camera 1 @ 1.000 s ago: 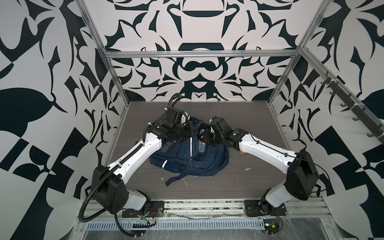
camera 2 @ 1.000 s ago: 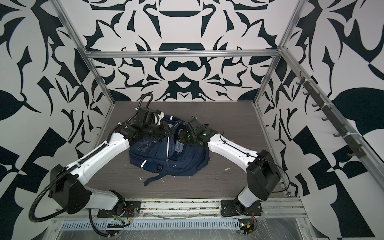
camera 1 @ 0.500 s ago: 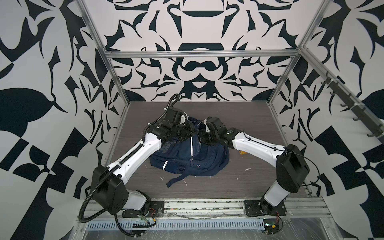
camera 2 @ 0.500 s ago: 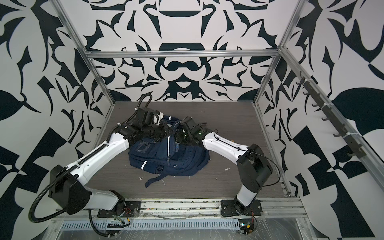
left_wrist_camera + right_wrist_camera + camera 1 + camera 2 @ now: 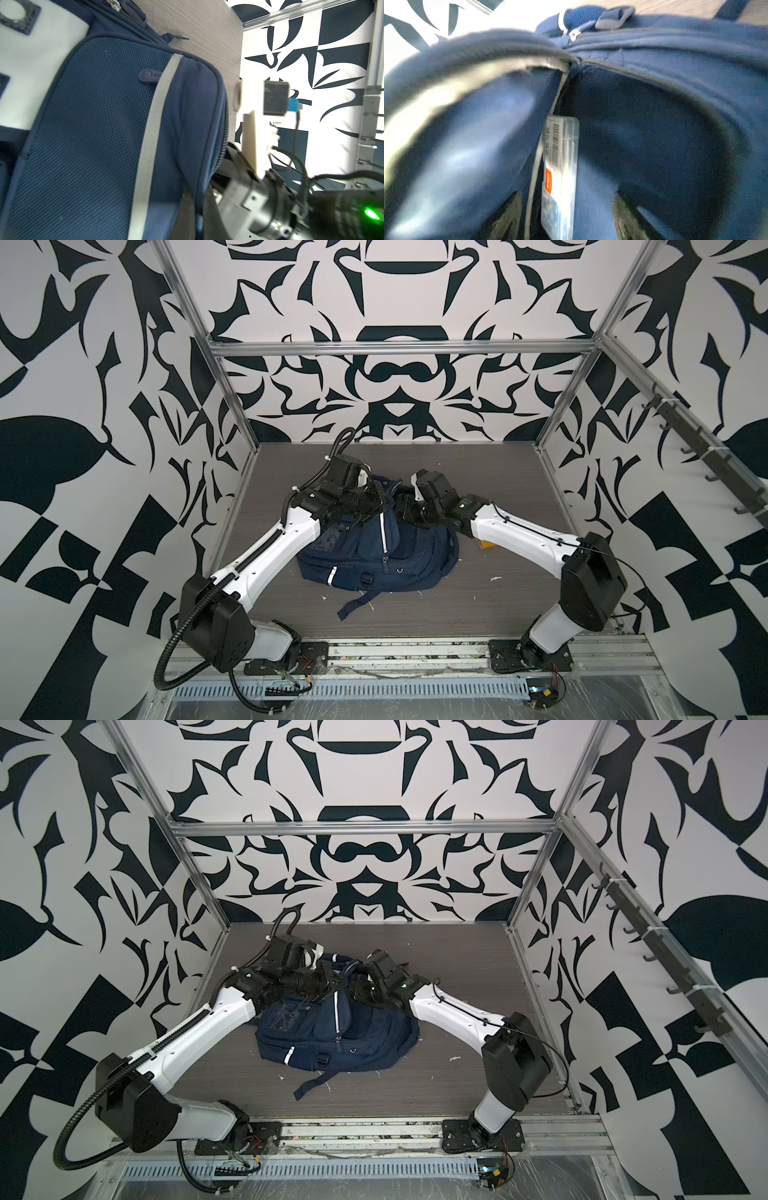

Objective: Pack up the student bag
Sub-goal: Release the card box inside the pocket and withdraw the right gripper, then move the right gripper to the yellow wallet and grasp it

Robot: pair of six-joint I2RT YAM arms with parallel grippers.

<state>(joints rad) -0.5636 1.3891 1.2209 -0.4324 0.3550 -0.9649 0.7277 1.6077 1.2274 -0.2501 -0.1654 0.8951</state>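
Note:
The navy student bag (image 5: 374, 547) (image 5: 332, 1023) lies on the table between both arms, its main compartment zipped open at the far end. My left gripper (image 5: 195, 218) (image 5: 384, 506) is shut on the bag's zip rim and holds the flap up. Inside the opening, my right gripper (image 5: 566, 220) (image 5: 401, 506) is open, with its fingers (image 5: 508, 220) spread wide. A clear plastic box (image 5: 560, 176) with a barcode and an orange label stands between them against the bag's inner wall, touching neither finger.
A loose dark strap (image 5: 357, 605) trails from the bag toward the front edge. A small yellow thing (image 5: 484, 545) lies on the table under the right forearm. White scraps dot the grey table (image 5: 478, 605). A hook rail (image 5: 706, 460) runs along the right wall.
My right gripper's jaws have spread apart and let go of the clear box inside the bag, and the right arm's elbow has swung outward. The left arm has kept still.

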